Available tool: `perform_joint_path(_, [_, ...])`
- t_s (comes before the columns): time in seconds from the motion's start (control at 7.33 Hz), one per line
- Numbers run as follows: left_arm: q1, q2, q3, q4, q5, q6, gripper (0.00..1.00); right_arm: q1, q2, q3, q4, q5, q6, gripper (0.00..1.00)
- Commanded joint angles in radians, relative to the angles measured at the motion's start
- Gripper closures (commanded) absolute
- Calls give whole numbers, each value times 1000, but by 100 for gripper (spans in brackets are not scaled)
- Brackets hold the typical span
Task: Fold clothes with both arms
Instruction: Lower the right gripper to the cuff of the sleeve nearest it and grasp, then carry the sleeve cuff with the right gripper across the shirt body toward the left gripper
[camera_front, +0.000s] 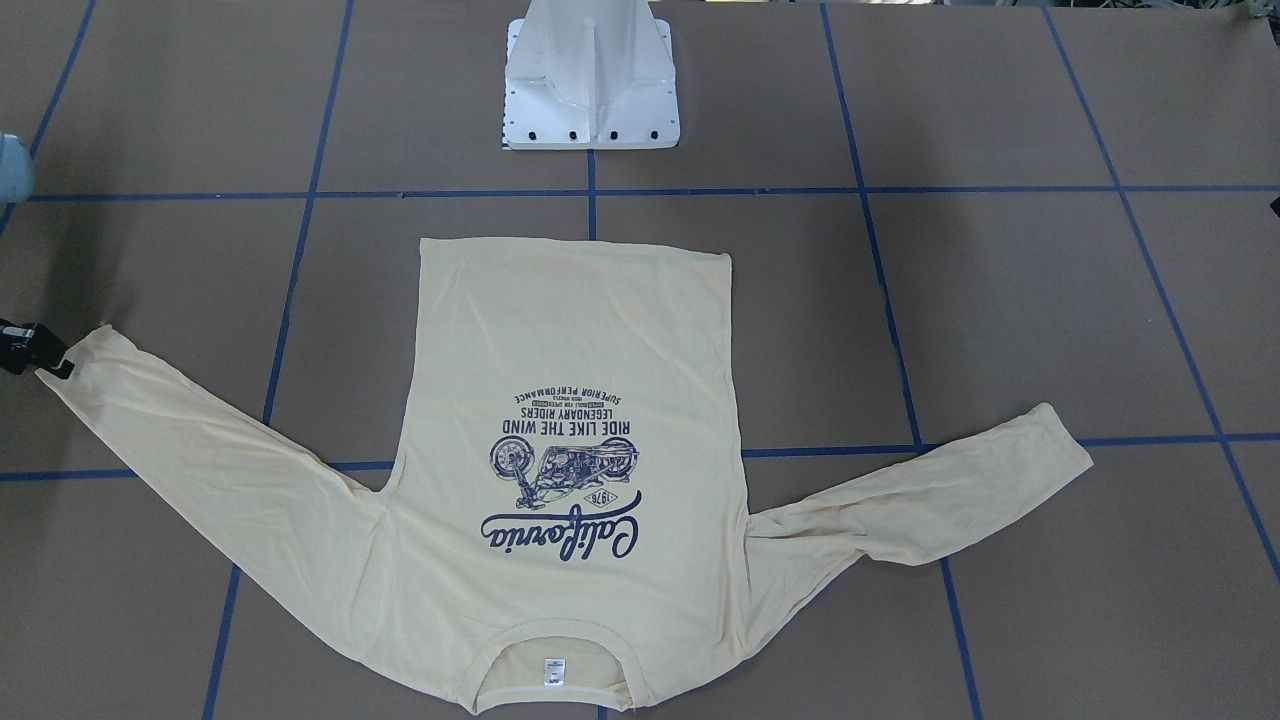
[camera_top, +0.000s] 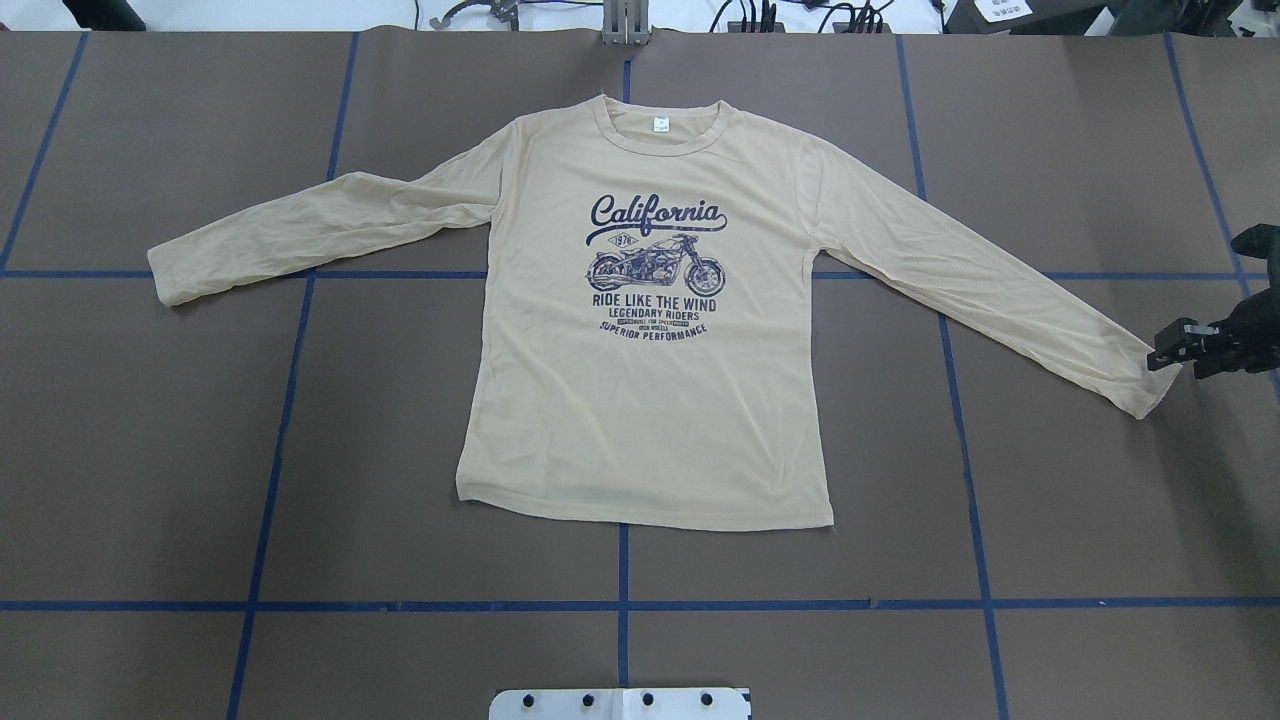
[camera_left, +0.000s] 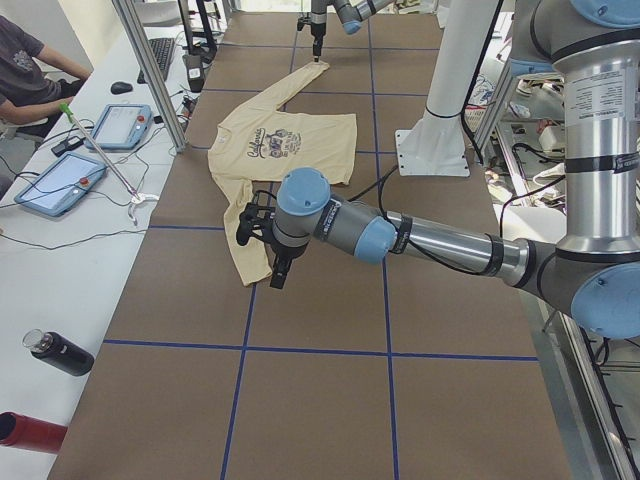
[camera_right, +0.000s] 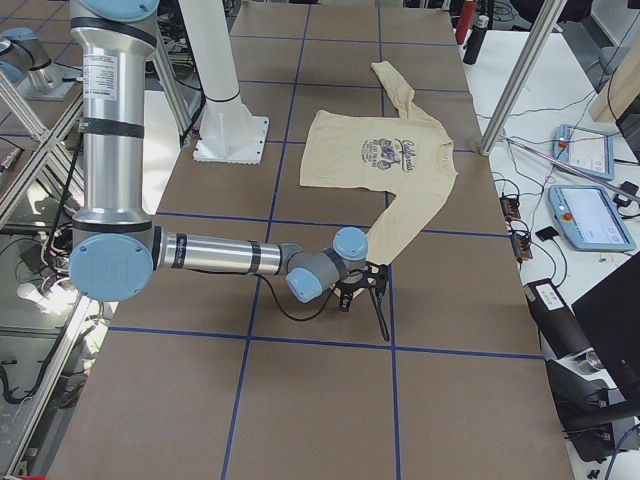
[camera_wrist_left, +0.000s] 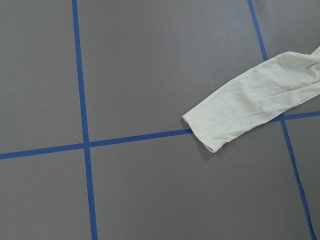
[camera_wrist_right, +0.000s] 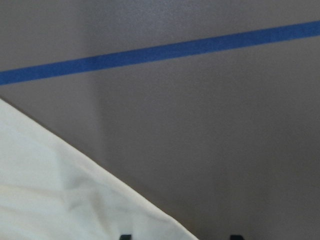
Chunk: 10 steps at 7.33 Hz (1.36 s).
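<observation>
I'm seeing a brown surface (camera_top: 400, 450) gridded with blue tape (camera_top: 622, 605), with a white pedestal base (camera_front: 590, 90) standing on it. Two tablets (camera_left: 60, 182) are lying on the side bench (camera_left: 90, 290) by an operator (camera_left: 25, 70). Farther along are a black bottle (camera_left: 60, 353) and a red bottle (camera_left: 30, 432).

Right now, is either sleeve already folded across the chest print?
No, the T-shirt lies flat with both sleeves stretched out sideways, well clear of the print.

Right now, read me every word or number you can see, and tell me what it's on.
"California": T-shirt chest, script.
"1976": badge beneath it.
"RIDE LIKE THE WIND": under the motorcycle print.
"LEGENDARY RIDERS": next line.
"SUPERIOR PERFORMANCE": curved bottom line.
Two tiny lines between those, and the neck label: too small to read.
</observation>
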Motion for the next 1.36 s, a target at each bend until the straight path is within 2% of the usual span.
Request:
perform_joint_path(0.0, [0,0,0,-12,0,0,0,0,0,1,1,3,27,100])
perform_joint_path(0.27, [0,0,-1,-15,0,0,0,0,1,5,1,15,27,100])
perform_joint_path(0.55, [0,0,-4,-15,0,0,0,11,-2,144,-28,64,57,100])
perform_joint_path(0.68, [0,1,-9,-23,-3,0,0,4,24,210,-33,67,171,100])
perform_joint_path(0.82, [0,1,-4,-71,-2,0,1,-3,106,235,-34,72,297,100])
perform_joint_path(0.96, [0,1,0,-94,-2,-5,1,-59,203,241,-39,69,417,100])
perform_joint_path(1.09, [0,3,3,-92,-3,-5,1,-99,322,240,-109,60,512,100])
perform_joint_path(1.23, [0,5,3,-86,-15,-6,0,-124,472,240,-251,44,551,100])
